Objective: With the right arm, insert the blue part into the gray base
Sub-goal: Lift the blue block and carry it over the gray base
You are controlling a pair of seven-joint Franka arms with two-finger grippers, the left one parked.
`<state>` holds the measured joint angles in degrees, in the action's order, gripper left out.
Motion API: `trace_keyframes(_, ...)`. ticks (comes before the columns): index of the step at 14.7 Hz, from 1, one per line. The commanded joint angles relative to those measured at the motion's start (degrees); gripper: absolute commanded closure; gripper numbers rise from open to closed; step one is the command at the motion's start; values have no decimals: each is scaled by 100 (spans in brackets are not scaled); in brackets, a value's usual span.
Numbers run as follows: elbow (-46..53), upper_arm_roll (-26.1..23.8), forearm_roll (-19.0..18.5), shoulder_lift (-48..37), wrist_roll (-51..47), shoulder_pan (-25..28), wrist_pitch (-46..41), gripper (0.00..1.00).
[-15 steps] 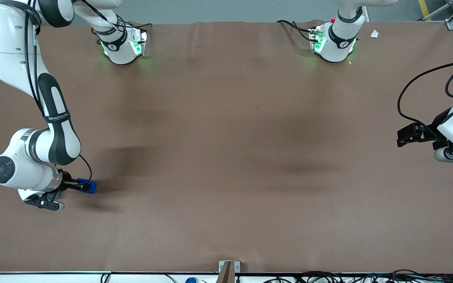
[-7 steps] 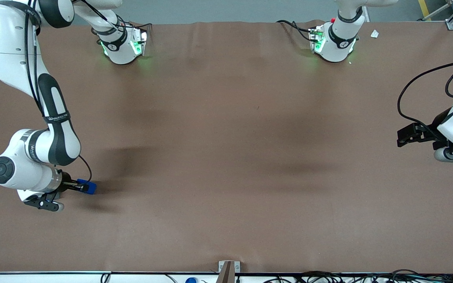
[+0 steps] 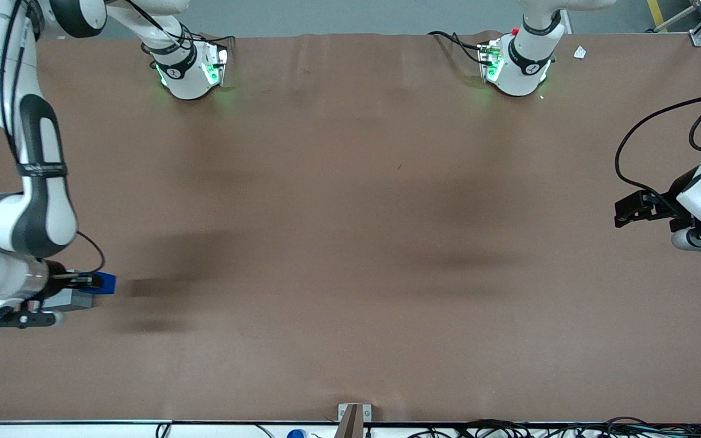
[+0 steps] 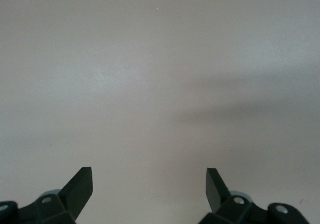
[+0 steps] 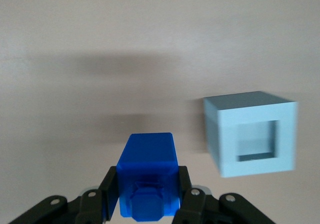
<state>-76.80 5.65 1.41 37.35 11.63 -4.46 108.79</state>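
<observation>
My right gripper (image 3: 92,281) hangs near the working arm's end of the table, shut on the blue part (image 3: 108,282). In the right wrist view the blue part (image 5: 147,171) sits squeezed between the two black fingers (image 5: 111,186), with the gripper (image 5: 147,186) above the brown table. The gray base (image 5: 250,134) stands on the table beside the held part and apart from it. Its square recess faces the wrist camera. From the front, the gray base (image 3: 73,299) shows partly under the wrist, slightly nearer the front camera than the blue part.
A brown cover (image 3: 350,243) spans the whole table. Two arm bases (image 3: 189,70) (image 3: 518,67) stand at the table's edge farthest from the front camera. Cables (image 3: 509,426) run along the edge nearest it. The table's end lies close by the working arm.
The right arm has carried the blue part toward the working arm's end of the table. The gray base now shows under the wrist in the front view.
</observation>
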Motion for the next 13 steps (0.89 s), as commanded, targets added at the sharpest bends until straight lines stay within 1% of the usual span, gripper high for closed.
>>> trace_keyframes(1, 164, -81, -97, 9, 444, -344, -51, 100)
trace_keyframes(6, 323, -90, -88, 141, 1033, -591, 133, 100)
trace_keyframes(13, 464, -99, -26, 387, 981, -828, 283, 100)
